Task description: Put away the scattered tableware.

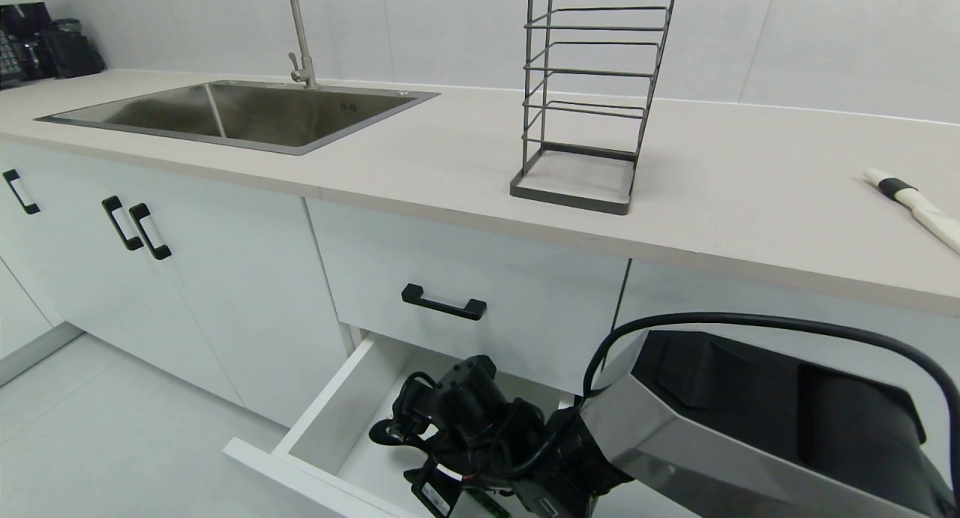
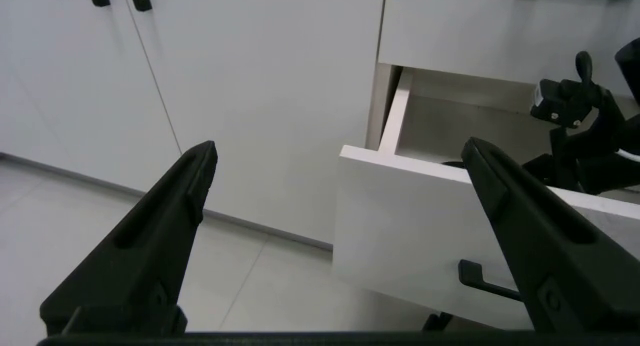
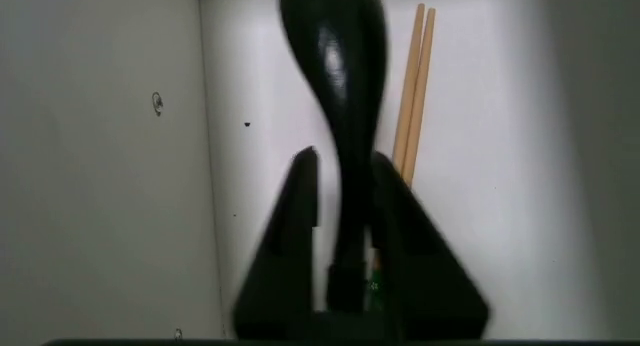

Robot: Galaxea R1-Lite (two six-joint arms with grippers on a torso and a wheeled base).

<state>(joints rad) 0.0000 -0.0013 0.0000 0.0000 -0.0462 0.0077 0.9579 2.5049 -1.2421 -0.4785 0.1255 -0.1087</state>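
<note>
My right gripper (image 3: pixel 345 168) is opening around the handle of a black spoon (image 3: pixel 335 56), whose bowl points away from the wrist. It hangs inside the open lower drawer (image 1: pixel 330 405), above the white drawer floor (image 3: pixel 490 136). A pair of wooden chopsticks (image 3: pixel 415 76) lies on that floor just beside the spoon. Low beside the cabinet, my left gripper (image 2: pixel 340 152) is open with nothing between its fingers, facing the drawer front (image 2: pixel 400 226) from the side. A white-handled utensil with a black band (image 1: pixel 915 207) lies on the counter at the far right.
A dark wire rack (image 1: pixel 585 106) stands on the beige countertop (image 1: pixel 450 158). The steel sink (image 1: pixel 240 113) with its faucet (image 1: pixel 296 31) is at the back left. Above the open drawer is a shut drawer with a black handle (image 1: pixel 442 302). Cabinet doors (image 1: pixel 187 278) stand to the left.
</note>
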